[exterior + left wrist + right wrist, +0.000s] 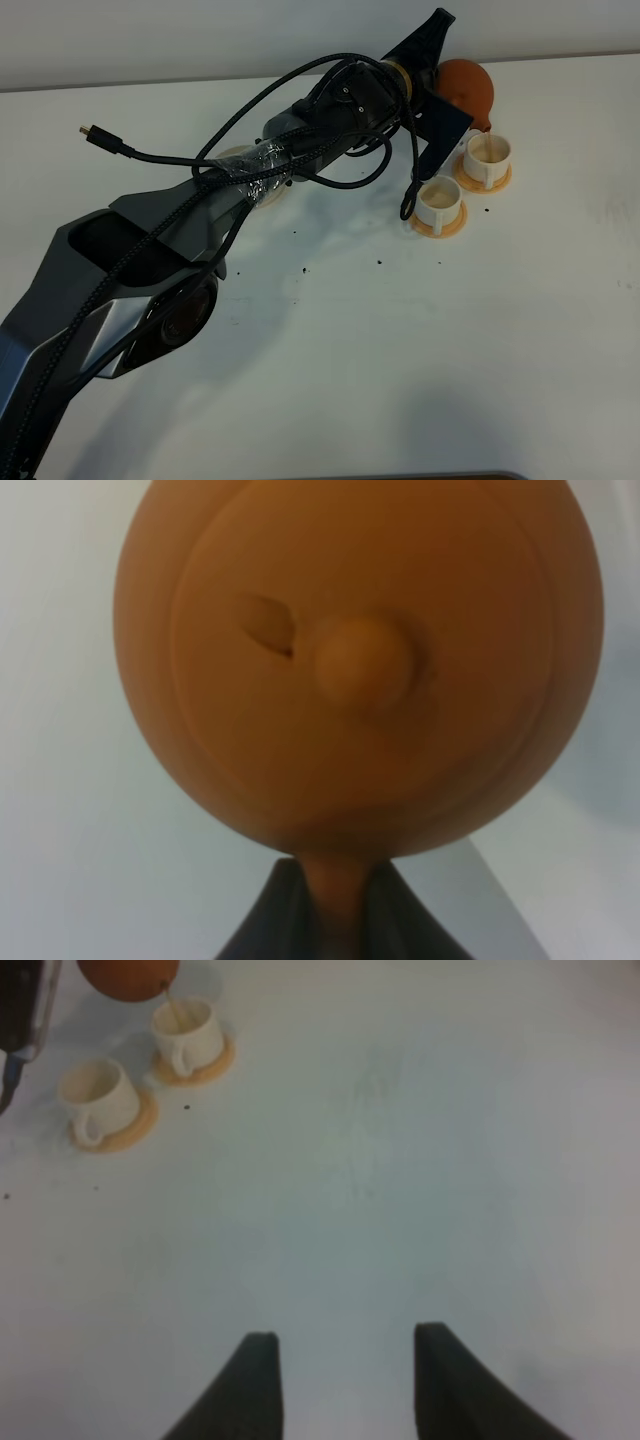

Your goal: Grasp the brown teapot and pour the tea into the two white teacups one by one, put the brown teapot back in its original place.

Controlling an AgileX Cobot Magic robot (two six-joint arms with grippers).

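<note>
The left fingers [270, 925] pinch the handle of the teapot [350, 660] at the bottom of the left wrist frame. The pot fills that frame, lid knob toward the camera.

In the high view the teapot [468, 88] hangs at the upper right, at the end of the left arm [150, 260], just above the upper cup [488, 150]. The right wrist view shows a thin brown line running from the pot into that cup. The lower cup [440, 198] stands just below and left of it, each on an orange saucer.

The coaster [228, 155] shows left of centre, mostly hidden by the arm.

The right fingers [262, 1385] are partly open over bare bench [420, 1160], well apart from the cups.
</note>
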